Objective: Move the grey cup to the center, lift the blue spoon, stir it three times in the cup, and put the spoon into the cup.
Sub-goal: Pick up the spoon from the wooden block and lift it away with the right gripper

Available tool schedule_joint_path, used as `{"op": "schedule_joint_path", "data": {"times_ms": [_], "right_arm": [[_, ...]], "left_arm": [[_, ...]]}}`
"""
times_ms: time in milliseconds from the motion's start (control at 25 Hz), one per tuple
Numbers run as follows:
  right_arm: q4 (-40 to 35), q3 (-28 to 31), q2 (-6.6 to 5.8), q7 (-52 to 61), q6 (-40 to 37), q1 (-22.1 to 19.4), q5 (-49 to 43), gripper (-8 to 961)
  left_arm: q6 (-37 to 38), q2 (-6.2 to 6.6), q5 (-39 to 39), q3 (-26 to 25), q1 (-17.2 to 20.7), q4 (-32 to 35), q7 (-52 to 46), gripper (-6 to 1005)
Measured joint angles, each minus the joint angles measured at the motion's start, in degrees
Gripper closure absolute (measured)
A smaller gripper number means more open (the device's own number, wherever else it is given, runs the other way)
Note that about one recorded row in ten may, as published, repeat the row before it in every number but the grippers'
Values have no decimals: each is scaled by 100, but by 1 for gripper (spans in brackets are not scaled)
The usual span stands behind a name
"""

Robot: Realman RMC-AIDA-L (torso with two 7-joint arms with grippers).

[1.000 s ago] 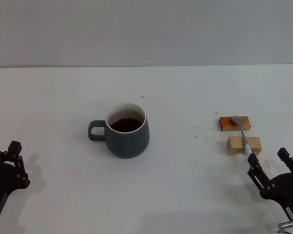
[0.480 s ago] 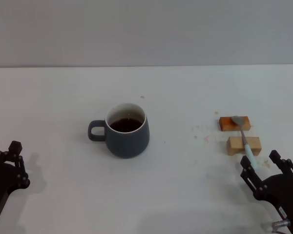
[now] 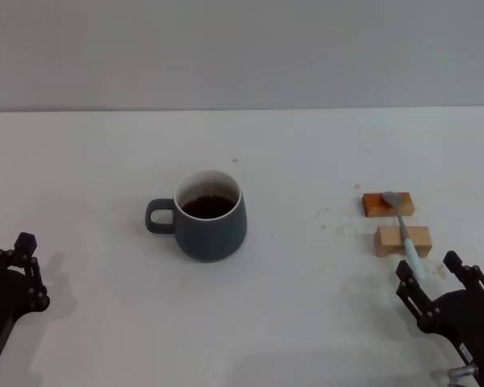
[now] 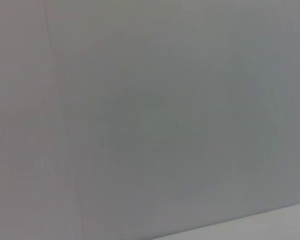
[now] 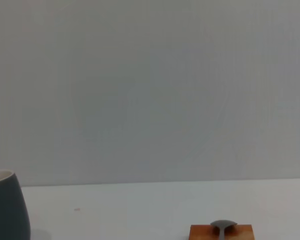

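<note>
right gripper [image 3: 440, 282]: fingers spread wide, flanking spoon handle tip, not clamped
left gripper [image 3: 20, 262]: parked near-left, finger state unclear
spoon [image 3: 402, 226]: across two blocks [image 3: 402, 240]
cup [image 3: 209, 216]: table centre, dark liquid

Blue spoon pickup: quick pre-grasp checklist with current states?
1. Grey cup centred, upright, handle toward the robot's left: ok.
2. Blue spoon lies across two wooden blocks, handle end toward the right tool: ok.
3. Right tool open, the handle tip between its fingers: ok.
4. Tool height against the handle: cannot tell.
5. Left tool parked at the near left, far from the cup: ok.
6. Dark liquid in the cup, spill risk when stirring: cannot tell.
</note>
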Motion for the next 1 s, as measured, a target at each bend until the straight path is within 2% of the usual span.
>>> {"op": "schedule_joint_path", "data": {"times_ms": [720,1000], "right_arm": [[22,17,0,5,156,66,7,238],[35,-1,-9,8,157,69,10,372]], "left_arm": [[-7,0,0,0,-11,9,0,1001],[-7,0,0,0,-10,9,0,1001]]}}
